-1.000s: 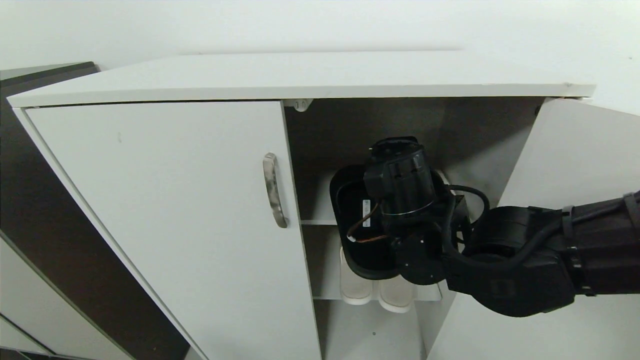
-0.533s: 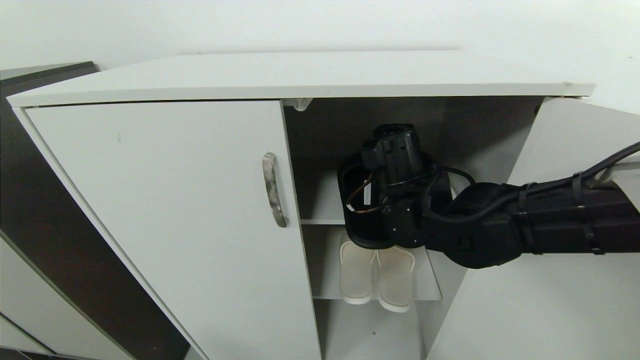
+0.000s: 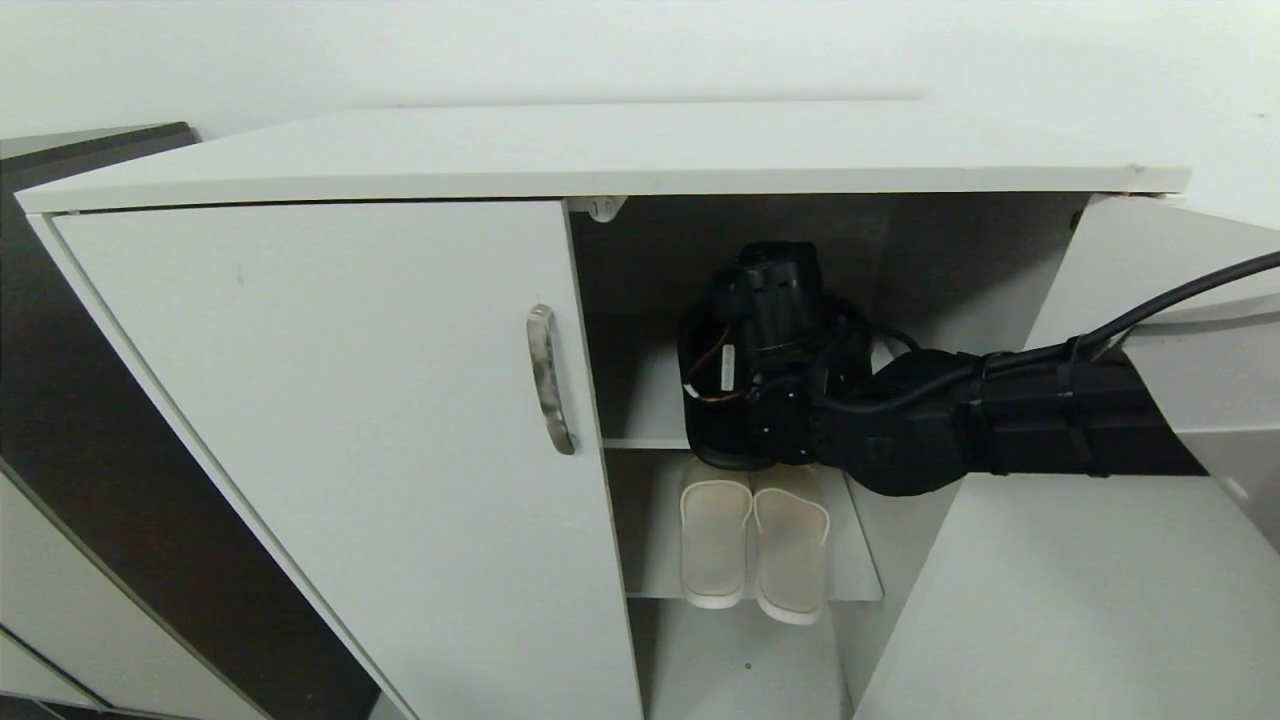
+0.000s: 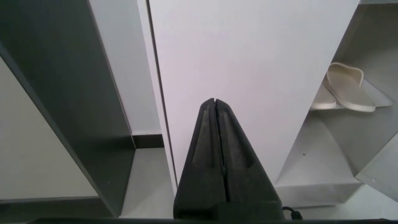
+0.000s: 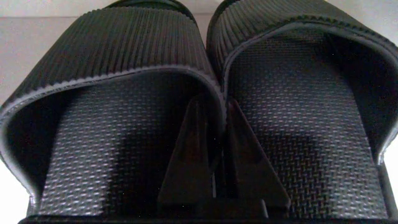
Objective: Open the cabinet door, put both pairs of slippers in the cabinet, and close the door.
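White wall behind, your cabinet (image 3: 600, 150) stands with its right door (image 3: 1050, 600) swung wide. Over the last second your right arm has pushed deeper, carrying the black slippers (image 3: 710, 400) further in over the upper shelf (image 3: 640, 400) and uncovering more of the white slippers (image 3: 755, 540) on the lower shelf (image 3: 860, 570). By my judgement that leaves letting go, backing out and closing. Your right end effector (image 5: 215, 124) pinches the pair's touching inner walls. Your left end effector (image 4: 215, 104), fingers pressed together and empty, hangs before the shut left door (image 4: 249, 62).
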Available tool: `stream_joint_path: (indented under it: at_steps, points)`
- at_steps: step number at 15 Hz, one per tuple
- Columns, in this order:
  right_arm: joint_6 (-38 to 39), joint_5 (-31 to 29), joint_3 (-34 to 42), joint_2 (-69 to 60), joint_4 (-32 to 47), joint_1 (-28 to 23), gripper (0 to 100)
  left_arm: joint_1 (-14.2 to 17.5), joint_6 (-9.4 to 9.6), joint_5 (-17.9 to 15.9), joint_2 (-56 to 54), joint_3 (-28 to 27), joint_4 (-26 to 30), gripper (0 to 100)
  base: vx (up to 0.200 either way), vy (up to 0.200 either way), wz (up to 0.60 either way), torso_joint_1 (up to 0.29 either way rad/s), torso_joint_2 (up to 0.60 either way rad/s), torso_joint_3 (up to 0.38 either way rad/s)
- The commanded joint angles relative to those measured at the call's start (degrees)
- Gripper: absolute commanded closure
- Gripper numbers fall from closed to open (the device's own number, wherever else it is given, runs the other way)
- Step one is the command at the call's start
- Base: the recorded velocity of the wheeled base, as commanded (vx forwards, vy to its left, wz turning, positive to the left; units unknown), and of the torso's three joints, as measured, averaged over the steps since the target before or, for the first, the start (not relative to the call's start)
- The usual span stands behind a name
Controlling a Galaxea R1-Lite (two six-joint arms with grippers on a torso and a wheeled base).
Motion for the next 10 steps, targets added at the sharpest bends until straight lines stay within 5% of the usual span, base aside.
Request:
stream_joint_path:
  at_steps: [1,10]
  points:
    - [0.0,0.0,-1.0,0.8,0.5,-0.3,100,0.0,0.0,0.0,0.1,0.0,0.0,100,0.0,0.0,0.0,0.0,0.0,0.0]
    - [0.0,0.0,-3.0,2.5,2.5,-0.9,100,0.0,0.0,0.0,0.1,0.0,0.0,100,0.0,0.0,0.0,0.0,0.0,0.0]
